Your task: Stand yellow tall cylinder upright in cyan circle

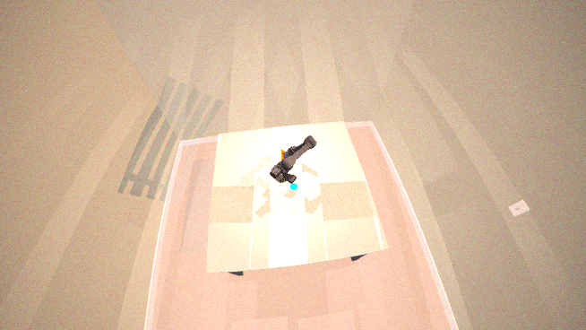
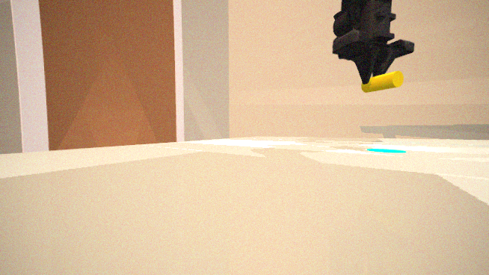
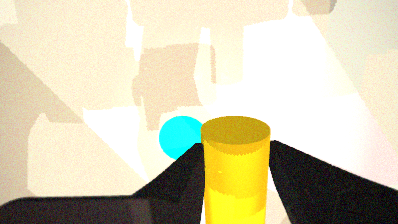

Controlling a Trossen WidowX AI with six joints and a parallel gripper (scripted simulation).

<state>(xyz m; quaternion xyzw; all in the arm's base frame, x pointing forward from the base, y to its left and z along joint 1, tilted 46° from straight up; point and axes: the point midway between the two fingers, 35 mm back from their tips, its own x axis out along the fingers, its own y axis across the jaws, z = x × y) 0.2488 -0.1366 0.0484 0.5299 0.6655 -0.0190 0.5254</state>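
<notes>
yellow tall cylinder point(image 2: 383, 81) was clamped between the two dark fingers of the gripper point(image 2: 368, 76), high in the air and well clear of the table top point(image 2: 187, 209). the jaws stood partly closed, stopped by the cylinder body, and gripped it near one end. in the exterior view the cylinder lay close to horizontal, its free end pointing right and tilted slightly upward.

exterior view, left to right:
- a brown door panel point(image 2: 106, 75) stood at far left between white frame strips.
- the table top ran across the lower frame in patches of light and shadow.
- the cyan circle point(image 2: 386, 151) lay flat on the table at right, below the gripper and cylinder, well apart from them in height.

wrist view, left to right:
- the cyan circle point(image 3: 179, 136) showed on the table just left of the cylinder's end face, partly covered by the left finger point(image 3: 180, 175).
- the cylinder point(image 3: 235, 170) ran up the middle of the frame with its round end face toward the camera.
- the right finger point(image 3: 310, 180) pressed on its other side.

top view: the arm point(image 1: 293, 157) reached diagonally across the table point(image 1: 233, 242), with the gripper end at lower left. the cyan circle point(image 1: 293, 186) sat just beside that end. the cylinder could not be made out there.
</notes>
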